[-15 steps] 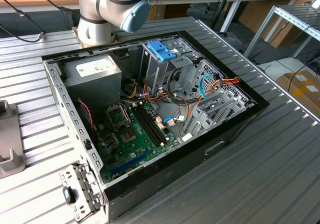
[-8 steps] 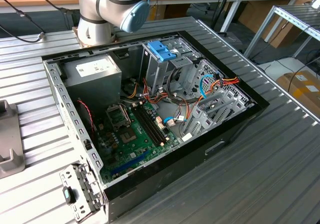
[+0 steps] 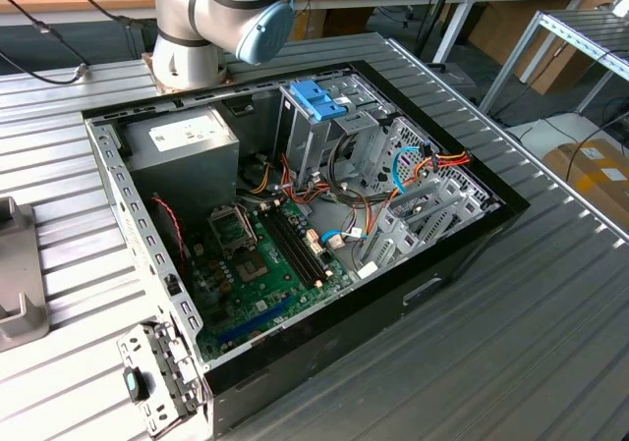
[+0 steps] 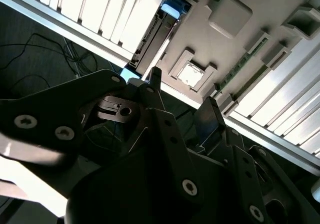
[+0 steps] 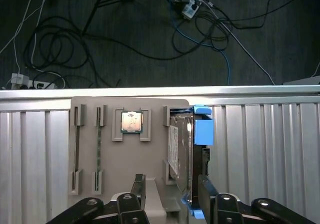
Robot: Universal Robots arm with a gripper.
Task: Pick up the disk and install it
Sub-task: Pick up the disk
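Note:
The disk (image 5: 181, 151) stands on edge in a slot of a grey holder tray (image 5: 150, 159) on the slatted table, its grey metal body framed by a light-blue carrier (image 5: 202, 132). In the second wrist view the disk (image 4: 153, 36) lies beyond the fingertips. My gripper (image 5: 172, 191) is open, with one dark finger (image 5: 139, 188) on each side of the disk's near end, apart from it. Nothing is held. My gripper (image 4: 182, 102) also shows in the second wrist view, jaws spread.
The tray also holds a processor chip (image 5: 132, 121) and two memory sticks (image 5: 76, 149). Beyond the table edge (image 5: 160, 92), cables lie on the dark floor. The open computer case (image 3: 295, 235) sits on the table, with a blue-handled carrier (image 3: 319, 99) atop its metal drive cage.

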